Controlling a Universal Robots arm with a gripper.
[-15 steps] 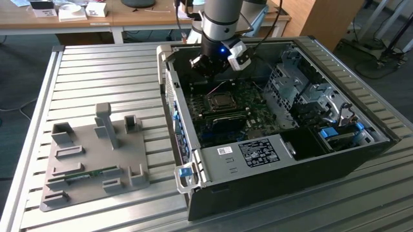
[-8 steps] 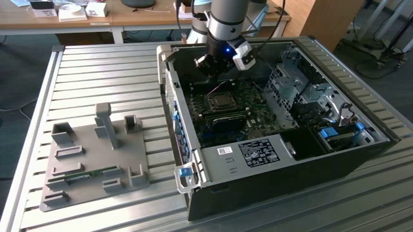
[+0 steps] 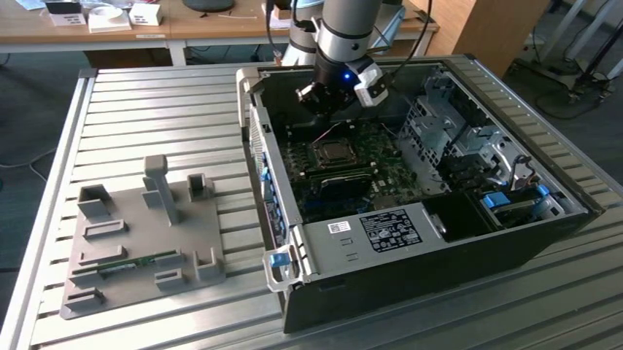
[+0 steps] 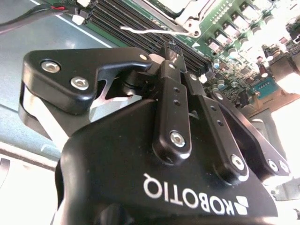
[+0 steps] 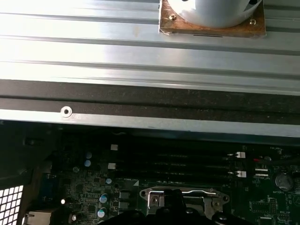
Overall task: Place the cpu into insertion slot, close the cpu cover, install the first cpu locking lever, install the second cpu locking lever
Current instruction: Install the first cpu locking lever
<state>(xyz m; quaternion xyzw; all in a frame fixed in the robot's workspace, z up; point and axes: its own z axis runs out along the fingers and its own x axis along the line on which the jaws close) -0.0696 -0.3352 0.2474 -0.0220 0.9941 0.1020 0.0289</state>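
The gripper [image 3: 331, 109] hangs inside the case [image 3: 506, 240], upper middle of the exterior view, fingers pressed together on nothing. The cover [image 3: 334, 152] lies flat mid-frame, just below it.

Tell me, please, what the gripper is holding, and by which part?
It is holding nothing. The gripper is shut, its tips beside a thin metal lever at the chip socket; they do not pinch it.

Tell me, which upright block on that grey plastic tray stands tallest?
The slim grey post in the middle of the grey plastic tray; every other block is much shorter.
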